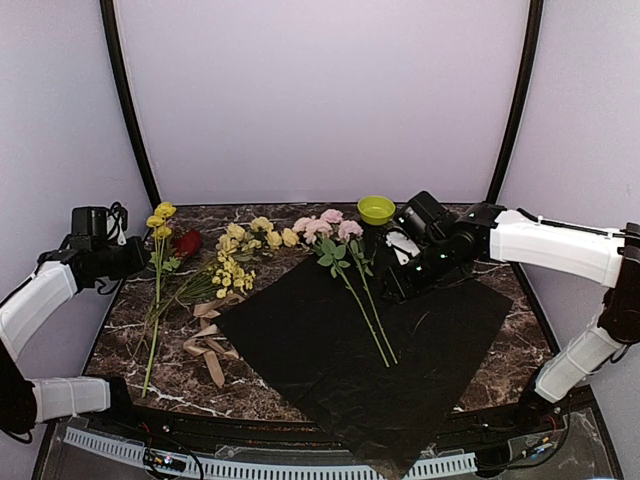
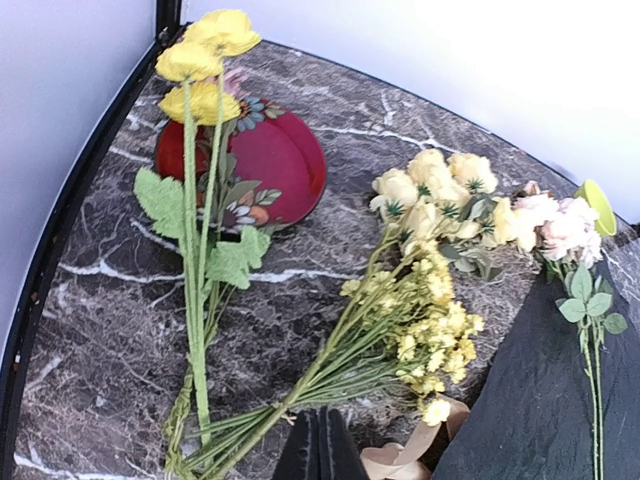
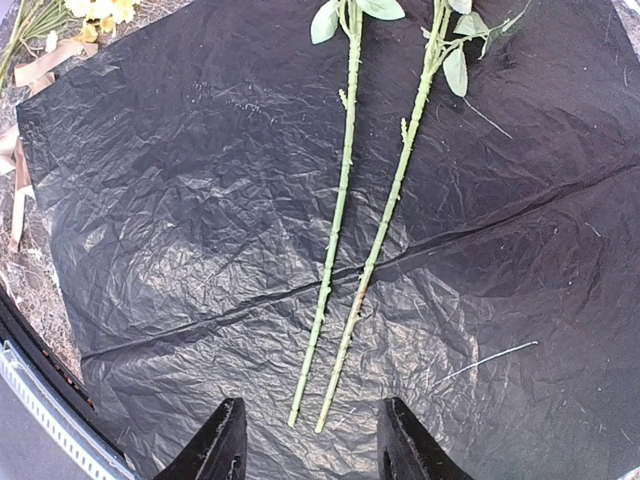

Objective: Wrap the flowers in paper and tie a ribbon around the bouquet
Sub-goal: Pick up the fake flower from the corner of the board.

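1. The paper (image 1: 400,340) lay spread flat over the middle of the table (image 1: 120,320). The ribbon (image 1: 205,335) sat crumpled just off its left edge.
2. Two pink flowers (image 1: 340,265) lay on the paper. Their heads were at upper centre of the top view and their stems slanted down toward lower right, side by side.
3. The right pincer (image 3: 312,440) hung over the paper with its fingers spread and nothing between them. In its own view the two cut ends lay just above the gap and the stems ran straight up the frame, so the jaws stood across their long axis.
4. The other flowers were off the paper, on bare table at the left of the top view. These were the yellow sprigs (image 2: 400,330), the cream blooms (image 2: 430,190) and the tall yellow flowers (image 2: 200,60).
5. The left pincer (image 2: 320,445) was pressed together and empty at the bottom centre of its view. The sprig stems fanned from lower left to upper right just beside it, and the tall yellow stems ran nearly vertically at left.
6. By my judgement those stems still had to reach the paper. The left arm was much the nearer, and it would have to open first and take them across their length near the gathered lower ends.
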### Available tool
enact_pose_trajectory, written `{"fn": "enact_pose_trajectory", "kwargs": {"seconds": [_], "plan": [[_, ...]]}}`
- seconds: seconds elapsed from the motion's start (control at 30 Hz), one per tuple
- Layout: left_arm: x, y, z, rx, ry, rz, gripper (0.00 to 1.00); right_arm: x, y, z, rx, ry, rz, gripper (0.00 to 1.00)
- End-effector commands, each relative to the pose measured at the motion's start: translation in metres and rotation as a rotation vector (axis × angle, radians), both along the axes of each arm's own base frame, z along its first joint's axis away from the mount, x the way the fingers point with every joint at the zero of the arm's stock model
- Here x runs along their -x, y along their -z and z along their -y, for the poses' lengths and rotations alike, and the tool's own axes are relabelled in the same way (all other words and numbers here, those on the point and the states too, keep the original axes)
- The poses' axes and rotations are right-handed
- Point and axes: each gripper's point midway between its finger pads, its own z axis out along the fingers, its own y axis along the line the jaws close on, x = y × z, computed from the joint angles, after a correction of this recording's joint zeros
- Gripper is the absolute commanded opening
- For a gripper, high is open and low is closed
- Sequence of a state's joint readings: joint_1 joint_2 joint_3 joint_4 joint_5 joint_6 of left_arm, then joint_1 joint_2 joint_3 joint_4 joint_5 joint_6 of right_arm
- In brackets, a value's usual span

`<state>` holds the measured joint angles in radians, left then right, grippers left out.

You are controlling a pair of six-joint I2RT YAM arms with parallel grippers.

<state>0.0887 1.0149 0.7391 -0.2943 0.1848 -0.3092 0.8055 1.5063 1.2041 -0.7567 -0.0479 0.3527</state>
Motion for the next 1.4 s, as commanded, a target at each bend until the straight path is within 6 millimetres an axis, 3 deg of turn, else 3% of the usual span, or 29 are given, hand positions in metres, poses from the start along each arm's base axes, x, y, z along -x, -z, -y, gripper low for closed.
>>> {"fn": "enact_pose_trajectory", "kwargs": {"seconds": [0.0,0.13,0.23,0.37,0.47,0.57,0.77,1.03,1.23,1.37], "plan": [[0.002,0.031,-0.014,-0.038,-0.067,-0.124,0.03,0.002,0.001,-0.004,0.002,-0.017,0.001,0.45],[-0.021,0.057,-0.029,-0.113,-0.088,-0.277,0.37,0.002,0.005,-0.003,0.015,-0.014,-0.005,0.45],[-0.039,0.069,-0.05,-0.187,-0.144,-0.333,0.44,0.004,0.007,-0.001,0.016,-0.014,-0.008,0.45],[-0.062,0.084,-0.047,-0.185,-0.093,-0.34,0.43,0.006,0.015,0.003,0.039,-0.02,-0.017,0.46],[-0.073,0.097,-0.047,-0.186,-0.081,-0.366,0.33,0.006,0.021,0.005,0.061,-0.022,-0.024,0.46],[-0.077,0.112,-0.045,-0.177,-0.065,-0.406,0.3,0.005,0.023,0.005,0.068,-0.022,-0.024,0.46],[-0.078,0.123,-0.051,-0.209,-0.077,-0.439,0.15,0.007,0.027,0.007,0.08,-0.026,-0.028,0.47],[-0.074,0.122,-0.065,-0.286,-0.102,-0.467,0.18,0.007,0.028,0.006,0.073,-0.026,-0.034,0.47],[-0.062,0.137,-0.073,-0.346,-0.105,-0.531,0.24,0.008,0.026,0.004,0.057,-0.03,-0.037,0.47],[-0.061,0.14,-0.07,-0.333,-0.096,-0.524,0.14,0.009,0.025,0.004,0.057,-0.03,-0.04,0.47]]}}
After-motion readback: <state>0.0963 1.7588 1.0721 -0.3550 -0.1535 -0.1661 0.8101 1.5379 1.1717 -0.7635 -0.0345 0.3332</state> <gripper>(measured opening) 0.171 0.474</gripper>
